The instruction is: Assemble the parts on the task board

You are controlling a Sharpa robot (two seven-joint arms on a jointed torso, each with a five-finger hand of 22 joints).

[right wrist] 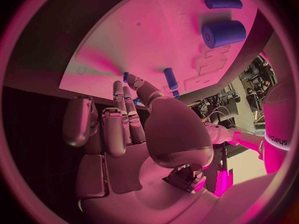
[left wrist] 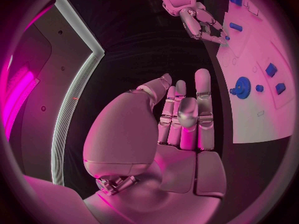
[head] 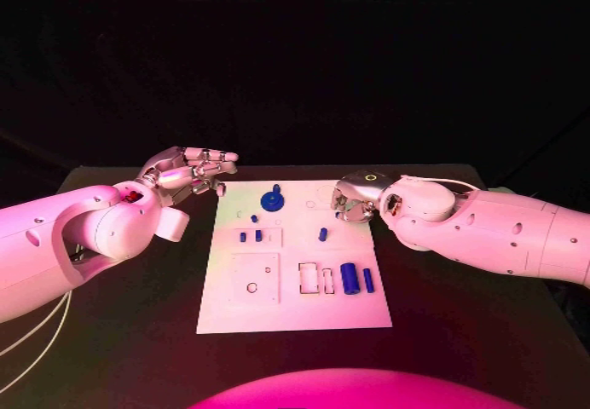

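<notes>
The white task board (head: 295, 308) lies in the middle of the black table. On it I see a blue gear (head: 272, 201), a thick blue cylinder (head: 350, 279) with a thinner peg (head: 367, 280) beside it, and several small blue pieces such as one at the centre (head: 322, 233). My left hand (head: 191, 175) hovers off the board's far left corner, fingers stretched out and holding nothing (left wrist: 181, 114). My right hand (head: 354, 198) hangs over the board's far right part, fingers curled and a small blue piece at their tips. The cylinder (right wrist: 223, 33) and a small peg (right wrist: 170, 78) lie beyond its fingertips.
The black table (head: 123, 324) surrounds the board with bare room on both sides and in front. Rectangular recesses (head: 308, 277) and a square plate with holes (head: 255, 277) mark the board's near half.
</notes>
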